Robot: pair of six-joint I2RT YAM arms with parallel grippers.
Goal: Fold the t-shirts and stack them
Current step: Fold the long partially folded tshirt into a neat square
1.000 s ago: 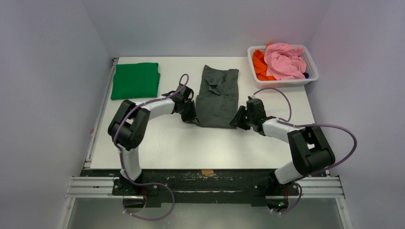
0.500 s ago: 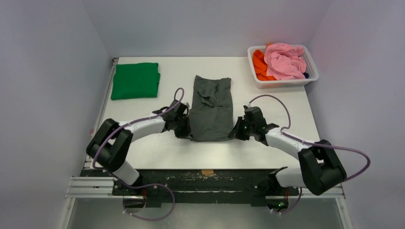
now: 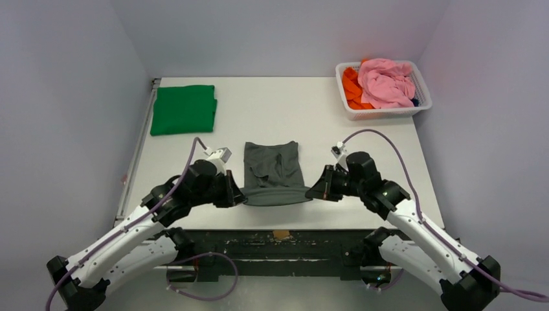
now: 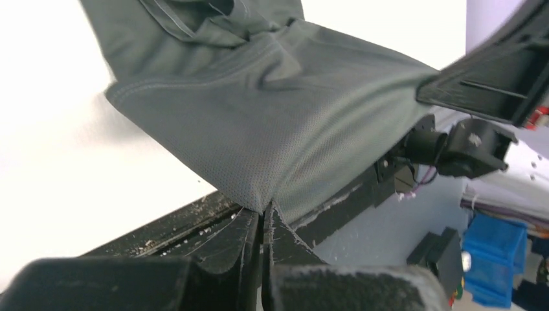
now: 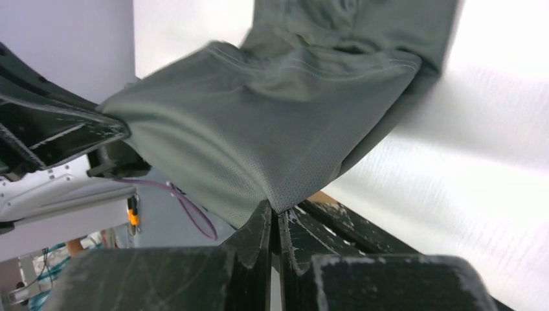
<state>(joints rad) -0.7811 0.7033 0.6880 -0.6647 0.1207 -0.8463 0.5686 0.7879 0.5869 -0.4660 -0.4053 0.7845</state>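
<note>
At the desk's (image 3: 291,116) near edge we see our left pincer (image 3: 242,196) and right pincer (image 3: 310,194) each pinching a near corner of the grey shirt (image 3: 272,170); the folded green shirt (image 3: 184,109) lies far left.

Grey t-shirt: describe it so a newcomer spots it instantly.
On the white table, look at the near edge, between the two arms. The dark grey t-shirt is there, its near corners pinched in the jaws of the left gripper and right gripper. It is the only garment held; the green t-shirt sits folded far left.
</note>
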